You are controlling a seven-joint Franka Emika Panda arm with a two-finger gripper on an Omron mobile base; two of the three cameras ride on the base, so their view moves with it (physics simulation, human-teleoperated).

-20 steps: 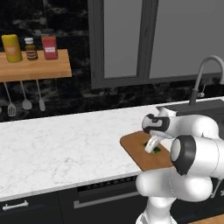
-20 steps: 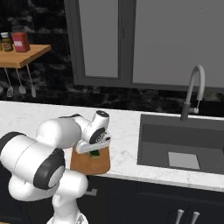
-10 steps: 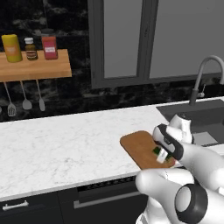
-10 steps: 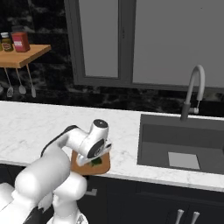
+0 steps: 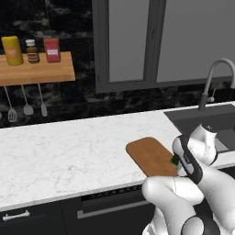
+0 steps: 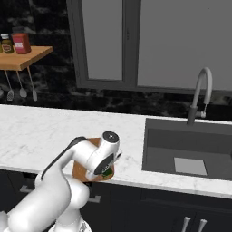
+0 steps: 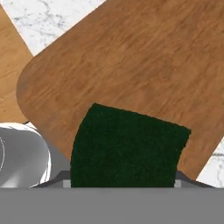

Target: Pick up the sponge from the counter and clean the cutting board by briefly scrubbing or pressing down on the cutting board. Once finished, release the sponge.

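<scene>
You're holding the sponge (image 7: 127,146) clamped in the gripper (image 6: 108,171), over the cutting board's (image 5: 153,156) near edge, by the counter (image 5: 69,156) front. Risk: you're scrubbing too close to the edge, so the sponge could slip off or the board could shift.

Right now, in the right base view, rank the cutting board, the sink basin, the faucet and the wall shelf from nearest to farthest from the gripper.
1. The cutting board, directly under the gripper holding the sponge.
2. The sink basin, sunk in the counter to the right.
3. The faucet, behind the basin.
4. The wall shelf, far upper left.
</scene>
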